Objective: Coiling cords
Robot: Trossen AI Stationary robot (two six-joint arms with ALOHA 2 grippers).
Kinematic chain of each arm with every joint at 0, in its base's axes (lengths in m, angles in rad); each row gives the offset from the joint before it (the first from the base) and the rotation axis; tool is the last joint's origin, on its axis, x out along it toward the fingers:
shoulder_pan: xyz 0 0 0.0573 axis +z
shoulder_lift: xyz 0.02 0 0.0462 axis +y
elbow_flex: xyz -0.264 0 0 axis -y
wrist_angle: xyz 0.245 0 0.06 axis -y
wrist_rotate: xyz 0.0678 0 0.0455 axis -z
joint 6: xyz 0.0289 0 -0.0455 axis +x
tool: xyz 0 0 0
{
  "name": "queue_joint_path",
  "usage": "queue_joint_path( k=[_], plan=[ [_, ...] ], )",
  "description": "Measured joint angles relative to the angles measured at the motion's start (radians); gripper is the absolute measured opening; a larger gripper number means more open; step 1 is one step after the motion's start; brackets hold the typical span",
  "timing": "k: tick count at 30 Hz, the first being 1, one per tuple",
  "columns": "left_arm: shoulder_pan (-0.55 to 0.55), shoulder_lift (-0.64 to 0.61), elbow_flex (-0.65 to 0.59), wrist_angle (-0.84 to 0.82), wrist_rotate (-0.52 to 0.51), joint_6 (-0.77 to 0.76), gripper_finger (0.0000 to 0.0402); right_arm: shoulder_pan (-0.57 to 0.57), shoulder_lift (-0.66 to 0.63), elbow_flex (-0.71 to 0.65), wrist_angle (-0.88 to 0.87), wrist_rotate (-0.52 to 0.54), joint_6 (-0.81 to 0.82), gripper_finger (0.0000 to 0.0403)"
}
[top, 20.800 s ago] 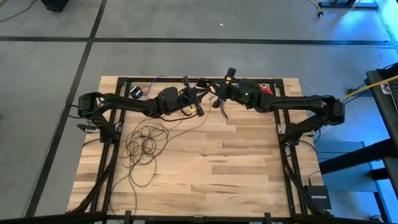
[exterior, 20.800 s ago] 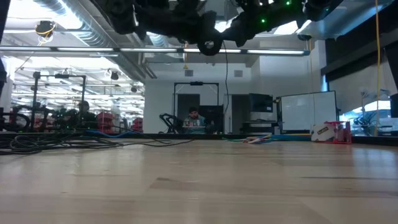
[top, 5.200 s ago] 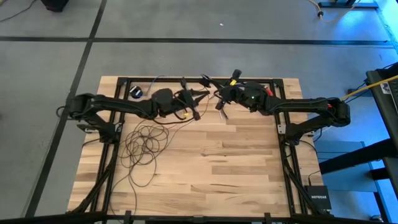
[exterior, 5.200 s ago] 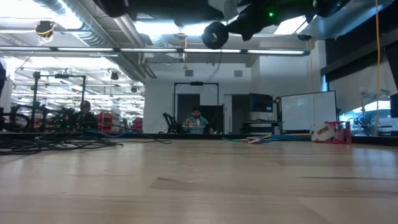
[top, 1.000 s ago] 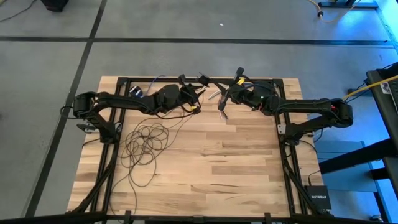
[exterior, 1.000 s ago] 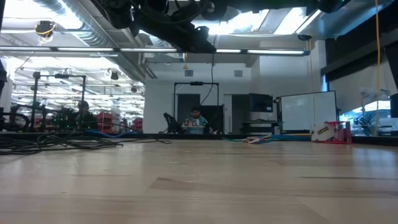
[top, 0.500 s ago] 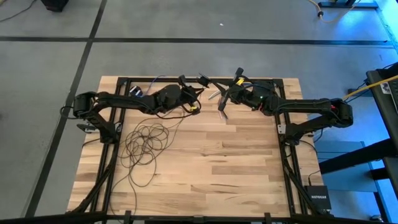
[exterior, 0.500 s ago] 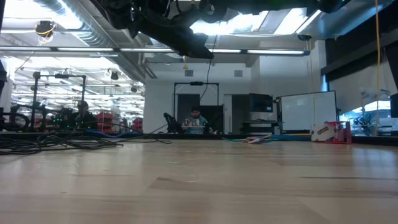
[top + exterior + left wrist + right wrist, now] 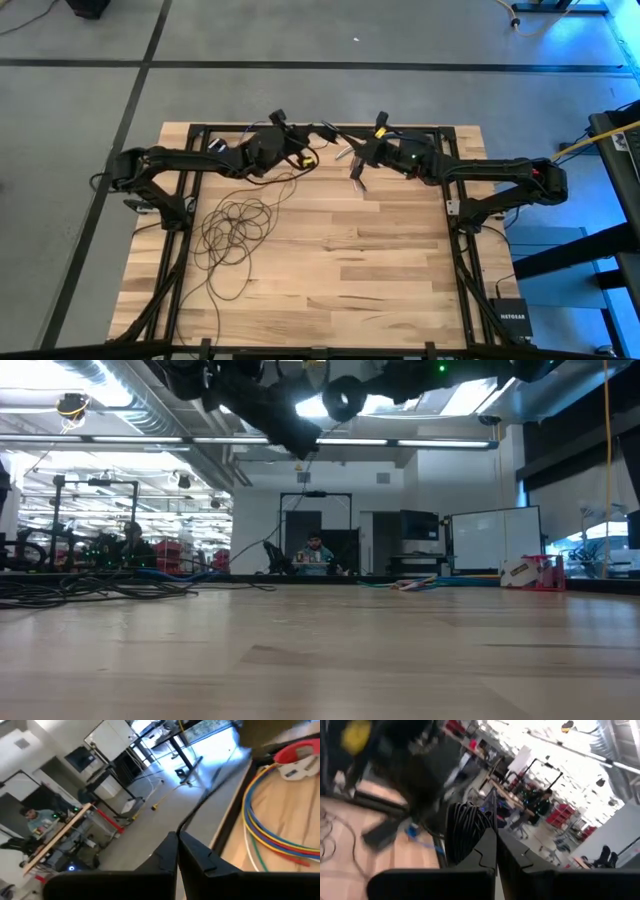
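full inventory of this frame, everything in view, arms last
cord: one, thin dark wire, loose loops on the table's left half, a strand leading up toward the left gripper; a coiled bundle shows at the right gripper in its wrist view
coloured wires: one bundle, yellow, blue, red, green, on the table in the left wrist view
table: one, light wood slats
black box: one, on the table's right near corner
yellow cable: one, far right
people: two, in the room beyond
left gripper: shut, far edge, mid-table
right gripper: shut, beside it
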Motion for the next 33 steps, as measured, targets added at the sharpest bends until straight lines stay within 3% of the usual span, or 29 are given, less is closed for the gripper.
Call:
queue_joint_path(
  k=[10,22,26,33],
  plan=[
    [-0.018,-0.090,0.000,-0.001,0.007,0.020,0.0004,0.000,0.000,0.001,-0.060,0.022,-0.011,0.0008],
    [-0.142,-0.122,0.022,0.016,0.003,0.009,0.0004,0.000,0.042,0.001,-0.050,0.129,-0.063,0.0008],
    [-0.166,-0.117,0.024,0.010,0.067,-0.018,0.0007,0.000,0.048,0.002,-0.024,0.165,-0.065,0.0008],
    [-0.180,-0.117,0.024,-0.170,0.077,-0.088,0.0007,0.000,0.048,0.002,-0.047,0.172,-0.066,0.0007]
  ],
)
